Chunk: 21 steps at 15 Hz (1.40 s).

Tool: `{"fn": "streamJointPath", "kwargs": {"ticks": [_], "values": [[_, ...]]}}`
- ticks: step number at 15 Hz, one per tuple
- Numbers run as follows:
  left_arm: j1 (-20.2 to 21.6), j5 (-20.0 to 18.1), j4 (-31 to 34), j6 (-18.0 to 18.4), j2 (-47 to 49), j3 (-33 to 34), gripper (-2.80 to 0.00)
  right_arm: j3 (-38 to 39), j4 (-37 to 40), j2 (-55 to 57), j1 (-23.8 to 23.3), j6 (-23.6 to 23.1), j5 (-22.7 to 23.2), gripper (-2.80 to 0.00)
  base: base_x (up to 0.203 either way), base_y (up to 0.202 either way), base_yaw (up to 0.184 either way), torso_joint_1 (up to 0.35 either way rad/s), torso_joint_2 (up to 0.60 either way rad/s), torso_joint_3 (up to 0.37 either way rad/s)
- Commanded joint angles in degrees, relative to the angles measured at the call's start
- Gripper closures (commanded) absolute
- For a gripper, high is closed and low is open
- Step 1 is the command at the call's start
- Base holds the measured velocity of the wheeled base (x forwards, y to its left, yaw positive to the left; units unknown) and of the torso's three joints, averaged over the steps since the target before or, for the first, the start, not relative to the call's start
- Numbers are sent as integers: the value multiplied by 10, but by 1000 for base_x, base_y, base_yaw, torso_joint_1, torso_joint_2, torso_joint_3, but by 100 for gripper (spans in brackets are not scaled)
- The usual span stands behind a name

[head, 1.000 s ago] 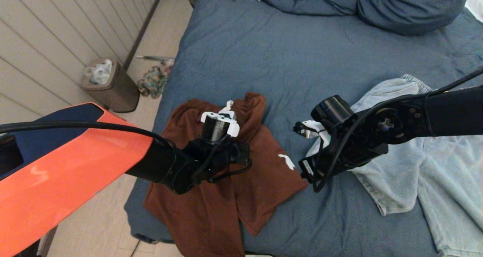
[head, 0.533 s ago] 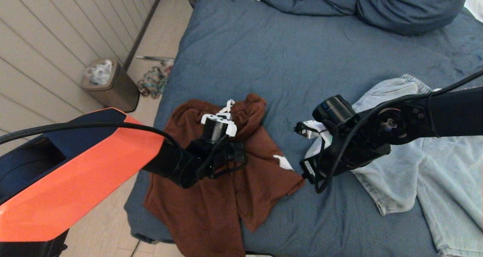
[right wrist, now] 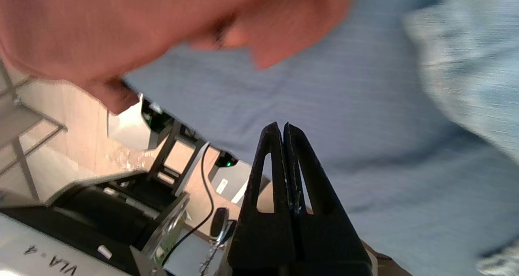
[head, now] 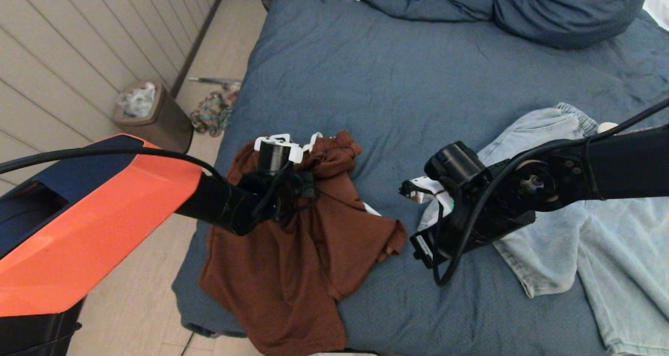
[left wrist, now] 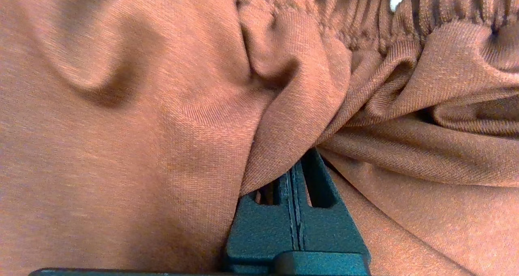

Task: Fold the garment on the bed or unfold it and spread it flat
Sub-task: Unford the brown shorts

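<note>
Bin (head: 157,118) holds white bags; left pincer (left wrist: 292,174) grips brown shorts (head: 308,251); right pincer (right wrist: 282,130) closed, empty.

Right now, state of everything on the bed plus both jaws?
brown shorts: bunched, pinched just below the waistband, legs trailing over the bed edge.
light denim shorts: lying flat, loosely spread, not gripped.
bed: cover wrinkled, duvet bunched at the head.
left gripper: jaws shut on the brown shorts.
right gripper: jaws shut, holding nothing, above the bed cover.
</note>
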Motion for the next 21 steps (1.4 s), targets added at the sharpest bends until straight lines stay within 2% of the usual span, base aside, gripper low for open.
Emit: {"fn": "streamJointPath", "kwargs": {"ticks": [1, 2, 4, 11, 17, 19, 20, 21], "values": [[1, 0, -2, -2, -5, 5, 0, 7, -16, 14, 18, 5, -11, 0, 0, 0, 0, 0, 0, 0], [-1, 0, -3, -2, -4, 7, 0, 17, -40, 18, 25, 6, -31, -280, 0, 0, 0, 0, 0, 0], [-7, -1, -4, -2, -4, 8, 0, 28, -81, 32, 37, 12, -57, -280, 0, 0, 0, 0, 0, 0], [-24, 0, -9, -3, -2, 17, 0, -2, -110, 78, 49, 44, -59, -280, 0, 0, 0, 0, 0, 0], [-25, -1, -12, -5, -1, 18, 0, -1, -155, 104, 49, 49, -62, -280, 0, 0, 0, 0, 0, 0], [-25, -1, -13, -6, -2, 17, 0, -1, -158, 107, 49, 60, -86, -280, 0, 0, 0, 0, 0, 0], [-25, -1, -13, -6, -1, 17, 0, -1, -163, 107, 49, 60, -104, 0, 0, 0, 0, 0, 0, 0], [-25, -1, -12, -6, -1, 17, 0, -1, -175, 108, 49, 61, -116, 0, 0, 0, 0, 0, 0, 0]]}}
